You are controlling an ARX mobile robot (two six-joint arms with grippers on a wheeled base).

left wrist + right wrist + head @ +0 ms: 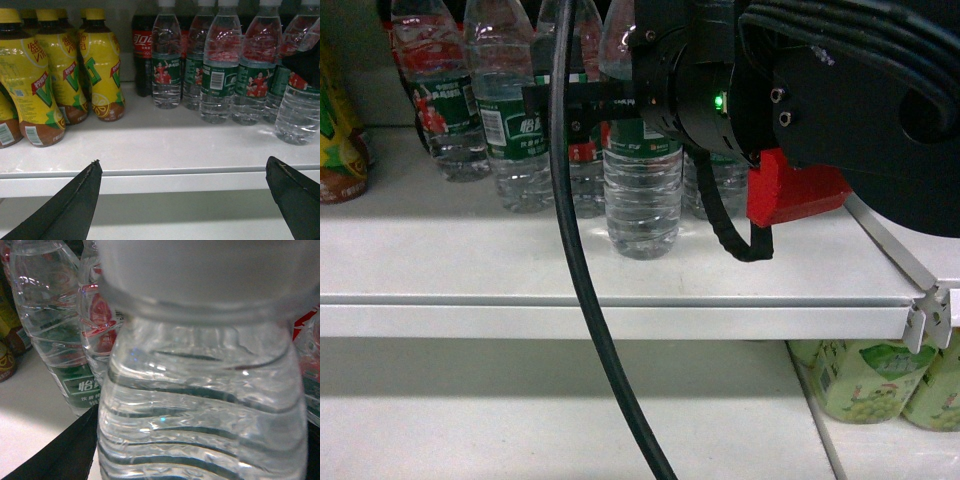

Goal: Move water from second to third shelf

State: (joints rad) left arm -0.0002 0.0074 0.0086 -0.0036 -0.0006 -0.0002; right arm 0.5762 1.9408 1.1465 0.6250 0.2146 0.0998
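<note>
Black right pincer [588, 108] sits closed around front water bottle [642, 190], about label height; bottle base on shelf [620, 290]. Neighbouring bottles [520, 130] crowd just behind and left. Risk: withdrawal could clip them, toppling some. Left pincer [185, 200] open, idle, below the shelf edge.

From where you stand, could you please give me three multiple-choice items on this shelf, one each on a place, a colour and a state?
1. The yellow bottles stand where, relative to the water bottles?
A left B right C behind
2. The water labels are:
A blue B dark green C orange
3. The left gripper is:
A open, empty B shut on a bottle C shut on a cable

Answers: 1 A, both shelf views show them leftward; 2 B, green wraps visible; 3 A, fingers spread, holding nothing.
</note>
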